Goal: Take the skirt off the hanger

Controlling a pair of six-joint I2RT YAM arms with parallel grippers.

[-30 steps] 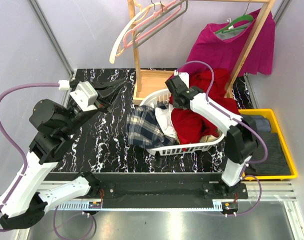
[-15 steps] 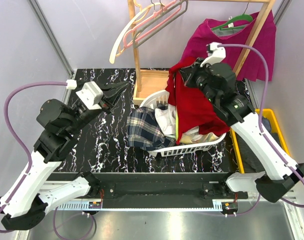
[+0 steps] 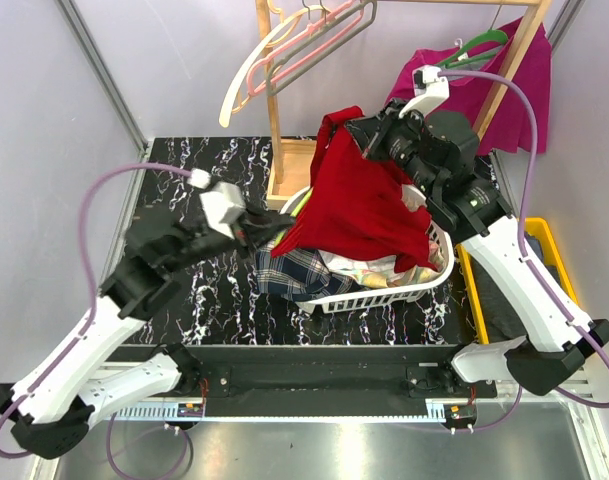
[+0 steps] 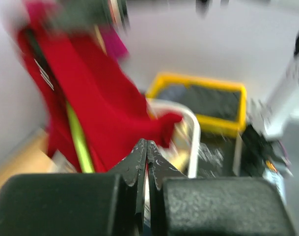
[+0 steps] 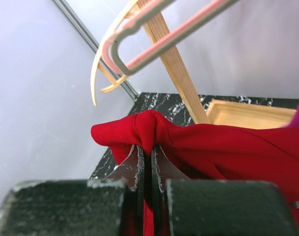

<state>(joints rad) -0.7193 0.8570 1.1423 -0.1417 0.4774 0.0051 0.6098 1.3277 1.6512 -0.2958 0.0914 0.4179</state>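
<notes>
The red skirt (image 3: 364,200) hangs in the air above the white laundry basket (image 3: 424,285). My right gripper (image 3: 356,130) is shut on a bunched fold at the skirt's top edge (image 5: 149,125). A lime green strip (image 4: 78,137) runs down inside the skirt, and a bit of it shows at the skirt's lower left (image 3: 299,205). My left gripper (image 3: 282,225) is shut with nothing seen between its jaws. It sits at the skirt's lower left corner, just in front of the cloth (image 4: 105,113). That view is blurred.
A plaid garment (image 3: 289,270) and pale clothes lie in the basket. A wooden rack (image 3: 274,100) stands behind with pink and cream hangers (image 3: 304,45) and a magenta shirt (image 3: 524,90). A yellow tray (image 3: 569,290) sits at the right.
My right gripper has lifted the red skirt higher, out of the basket. My left arm has swung right and down to the skirt's lower corner.
</notes>
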